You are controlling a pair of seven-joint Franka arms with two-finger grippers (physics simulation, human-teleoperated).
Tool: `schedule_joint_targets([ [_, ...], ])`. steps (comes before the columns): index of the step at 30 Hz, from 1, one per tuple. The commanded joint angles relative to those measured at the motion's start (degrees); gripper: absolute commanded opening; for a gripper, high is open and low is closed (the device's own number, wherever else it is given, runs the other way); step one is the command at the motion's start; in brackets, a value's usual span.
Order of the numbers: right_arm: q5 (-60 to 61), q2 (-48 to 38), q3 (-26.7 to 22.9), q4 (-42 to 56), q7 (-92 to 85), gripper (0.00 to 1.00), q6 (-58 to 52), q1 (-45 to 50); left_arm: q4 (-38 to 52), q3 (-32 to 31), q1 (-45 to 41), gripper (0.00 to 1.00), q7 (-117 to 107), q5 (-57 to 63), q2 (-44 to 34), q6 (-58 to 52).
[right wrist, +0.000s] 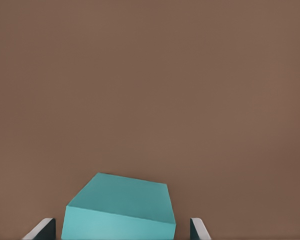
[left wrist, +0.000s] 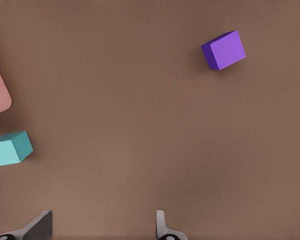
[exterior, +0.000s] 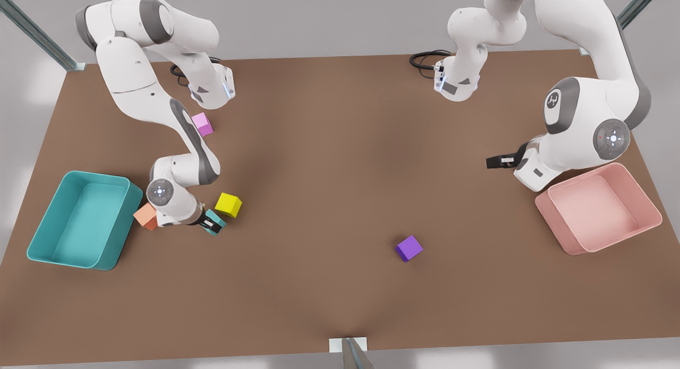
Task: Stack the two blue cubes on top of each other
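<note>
About to grasp the first blue cube.
My right jaws stand apart around the first blue cube [right wrist: 117, 210], just beside the yellow cube [exterior: 228, 205]; next they must close, then lift. My left jaws wait apart near the second blue cube [left wrist: 10, 148], far from the yellow cube.

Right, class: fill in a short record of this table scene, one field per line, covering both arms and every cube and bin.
Right arm's jaws: open, astride one small matte teal cube, gaps either side
Left arm's jaws: open, above the brown table
Second teal cube: on table near pink plastic bin
Others: purple cube, yellow cube, orange cube, pink cube
Teal plastic bin: front view's left
Stack: not begun
</note>
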Motion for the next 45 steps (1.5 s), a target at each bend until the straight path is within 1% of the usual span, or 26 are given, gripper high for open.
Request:
schedule_joint_targets([
  [1,0.0,0.43,0.09,0.02,2.59,1.0,1.3,0.0,0.02,0.0,-0.04,1.0,-0.76,0.01,-0.08,0.14],
  [8,0.0,1.92,0.0,0.54,2.59,1.0,1.56,1.06,0.02,0.0,-0.04,1.0,-0.68,0.01,0.1,0.14],
  [9,0.0,2.01,0.0,0.54,2.5,0.95,1.56,0.97,0.02,0.09,-0.13,1.0,-0.68,0.01,0.1,0.14],
  [11,-0.09,2.1,0.0,0.54,2.06,0.81,1.56,0.97,-0.06,0.09,-0.13,1.0,-0.68,0.01,0.1,0.4],
  [14,-0.18,2.1,0.0,0.72,1.53,0.69,1.56,0.79,-0.06,0.09,-0.22,1.0,-0.68,0.01,0.18,0.49],
  [16,-0.18,1.57,0.0,1.6,1.44,0.68,0.95,0.79,-0.15,0.09,-0.39,1.0,-0.68,0.01,0.1,0.49],
  [18,-0.35,1.39,0.09,4.23,1.44,0.68,-1.33,0.79,-0.15,0.09,-0.48,1.0,-0.85,0.01,0.1,0.49],
  [20,-0.35,1.48,1.93,10.99,1.27,0.68,-6.96,0.97,-0.06,0.09,-0.48,1.0,-0.77,0.1,0.01,0.67],
  [21,-0.27,1.83,3.43,13.46,1.79,0.68,-7.05,1.93,-0.06,0.09,-0.39,1.0,-0.77,0.1,-0.08,1.02],
  [22,-0.09,2.53,3.25,16.36,4.16,0.68,-7.31,6.23,-0.06,0.09,0.22,1.0,-0.68,0.27,-0.08,1.28],
  [23,-0.53,4.81,3.17,21.27,8.38,0.69,-10.12,9.75,-0.33,0.09,2.06,1.0,-0.76,0.36,-0.17,1.28],
  [24,-0.62,7.8,2.99,28.39,14.0,0.69,-15.83,13.79,-1.99,1.23,2.77,1.0,-5.67,1.33,0.1,3.12],
  [25,-0.7,9.82,2.99,32.17,18.21,0.69,-17.16,16.69,-4.01,3.6,2.68,1.0,-11.64,1.77,0.01,5.5],
  [26,-0.97,13.24,2.99,36.21,23.05,0.69,-17.25,20.55,-8.4,7.55,2.42,1.0,-19.54,1.68,-0.08,8.39],
  [27,-2.54,16.85,2.9,41.31,29.11,0.69,-18.38,24.42,-13.94,9.67,2.42,1.0,-32.71,1.77,-0.25,15.06],
  [28,-3.42,19.66,2.9,45.7,32.71,0.69,-19.7,26.62,-15.61,11.68,2.16,1.0,-42.73,1.86,-0.26,17.97],
  [29,-5.01,23.62,2.55,50.37,37.21,0.69,-20.15,29.71,-18.25,16.35,1.36,1.0,-63.58,4.75,-0.52,19.56],
  [31,-6.33,28.46,1.58,55.91,40.82,0.7,-20.06,33.22,-29.41,18.02,0.13,1.0,-77.4,4.93,-1.57,31.07],
  [32,-6.42,30.74,1.58,58.55,40.99,0.7,-20.06,34.01,-32.14,18.46,-0.13,1.0,-81.7,4.85,-1.57,36.87],
  [34,-6.68,33.82,-0.7,61.54,41.96,0.7,-19.27,36.48,-34.07,18.55,-0.22,1.0,-83.29,4.58,-1.57,41.1],
  [36,-6.86,34.7,-0.7,61.89,41.96,0.7,-18.65,36.65,-39.78,22.59,-1.89,1.0,-83.47,-0.86,-3.15,49.07],
  [38,-6.94,35.67,-1.05,62.07,41.96,0.7,-17.16,37.27,-43.13,22.59,-1.62,1.0,-83.3,-4.03,-2.89,56.82],
  [39,-7.12,36.02,-1.14,62.07,41.87,0.82,-16.54,37.53,-43.57,22.68,-1.45,1.0,-83.29,-4.03,-2.8,57.62],
  [40,-7.12,36.11,-1.58,62.07,41.87,0.96,-16.37,37.62,-43.66,23.03,-1.36,1.0,-83.29,-4.03,-2.72,58.76],
  [41,-7.12,36.11,-1.67,61.98,41.61,1.0,-16.37,37.62,-44.62,23.65,-1.27,1.0,-83.12,-4.03,-2.45,61.83],
  [45,-7.03,35.58,-1.58,62.07,41.17,1.0,-16.45,37.62,-47.26,23.91,0.66,1.0,-78.72,-3.94,-1.31,62.89],
])
